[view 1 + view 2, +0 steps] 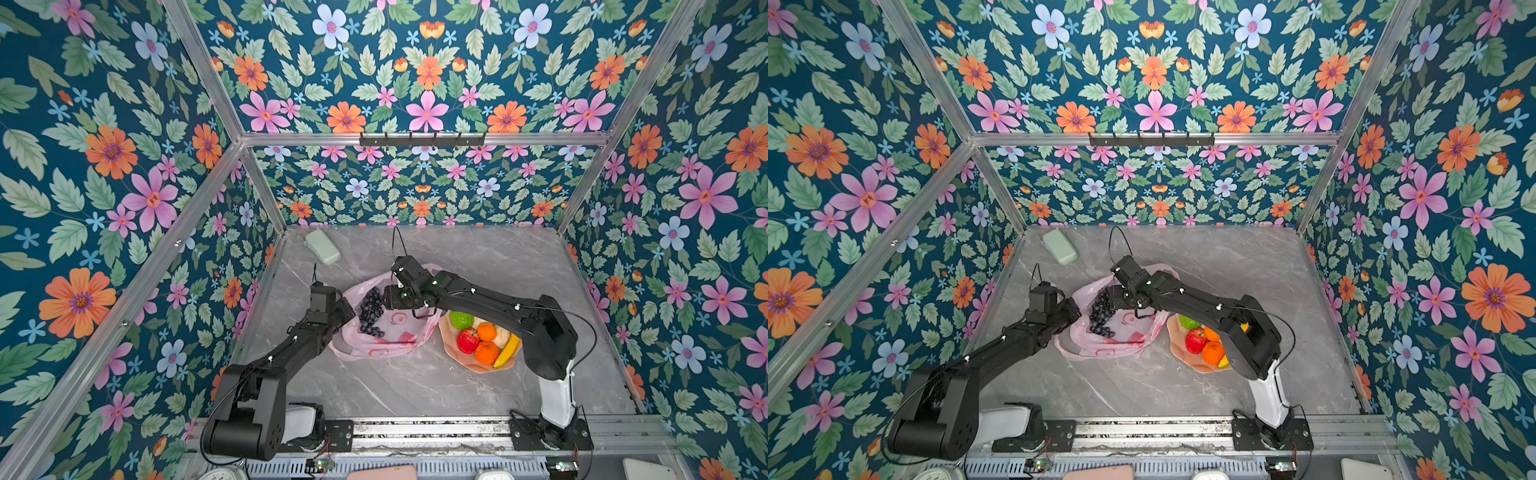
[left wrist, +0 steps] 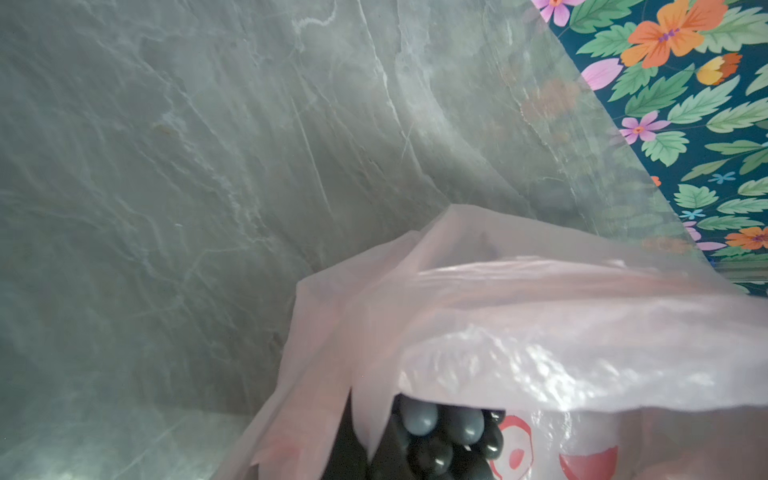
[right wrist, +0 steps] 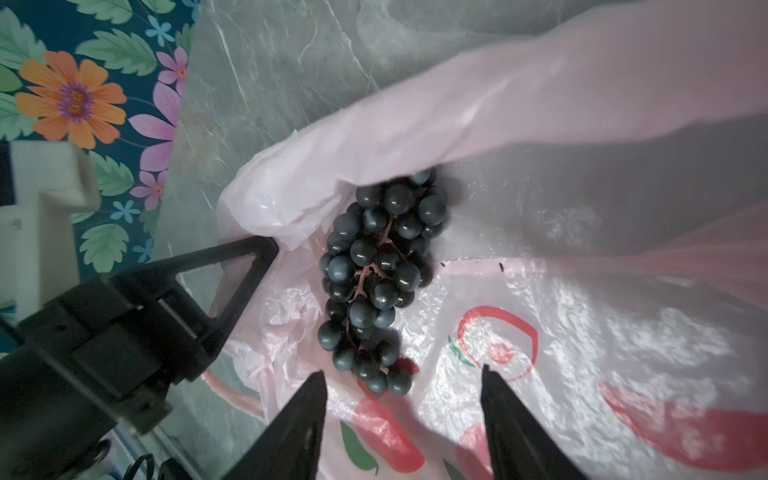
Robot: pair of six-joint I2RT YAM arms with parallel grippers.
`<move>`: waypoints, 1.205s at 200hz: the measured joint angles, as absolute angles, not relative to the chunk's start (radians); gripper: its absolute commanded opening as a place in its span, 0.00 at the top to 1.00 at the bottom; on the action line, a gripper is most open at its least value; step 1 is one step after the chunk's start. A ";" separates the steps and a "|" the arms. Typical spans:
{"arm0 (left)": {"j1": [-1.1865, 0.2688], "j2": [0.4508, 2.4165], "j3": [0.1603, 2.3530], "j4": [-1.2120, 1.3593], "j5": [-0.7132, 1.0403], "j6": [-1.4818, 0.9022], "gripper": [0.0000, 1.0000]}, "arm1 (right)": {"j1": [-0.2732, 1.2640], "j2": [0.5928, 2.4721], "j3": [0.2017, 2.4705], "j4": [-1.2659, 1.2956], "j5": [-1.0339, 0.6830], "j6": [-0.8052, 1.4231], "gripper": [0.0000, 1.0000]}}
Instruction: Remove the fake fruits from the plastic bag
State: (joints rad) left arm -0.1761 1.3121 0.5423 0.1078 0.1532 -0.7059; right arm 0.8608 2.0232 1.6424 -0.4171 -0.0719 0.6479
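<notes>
The plastic bag (image 1: 376, 347) is lying open on the grey marbled surface (image 1: 415, 390), between the two arms. The dark purple grape bunch (image 3: 374, 266) is lying inside it at the mouth, uncovered from above. The left claw (image 3: 268, 249) is pressed together, pinching the bag's rim just beside the grapes. The right claw (image 3: 401, 374) is hovering spread over one end of the bunch, gripping nothing. Beside the bag, the peach bowl (image 1: 446, 347) is holding the red apple (image 1: 468, 340), oranges (image 1: 486, 353), banana (image 1: 508, 351), bumpy green fruit (image 1: 461, 320) and a cream piece (image 1: 501, 335).
</notes>
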 measured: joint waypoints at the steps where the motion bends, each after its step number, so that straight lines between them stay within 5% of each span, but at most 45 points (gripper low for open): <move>1: -0.176 1.313 0.543 0.108 0.154 -0.706 1.00 | 0.861 2.025 1.644 -0.417 -0.073 0.648 0.40; 96: -0.146 1.338 0.625 0.119 0.174 -0.700 1.00 | 0.823 2.358 2.107 -0.563 -0.104 0.381 0.60; 175: -0.139 1.440 0.711 0.104 0.190 -0.688 1.00 | 0.780 2.572 2.421 -0.660 -0.128 0.285 0.60; 241: -0.131 1.583 0.779 0.073 0.204 -0.674 1.00 | 0.774 2.670 2.524 -0.649 -0.129 0.311 0.48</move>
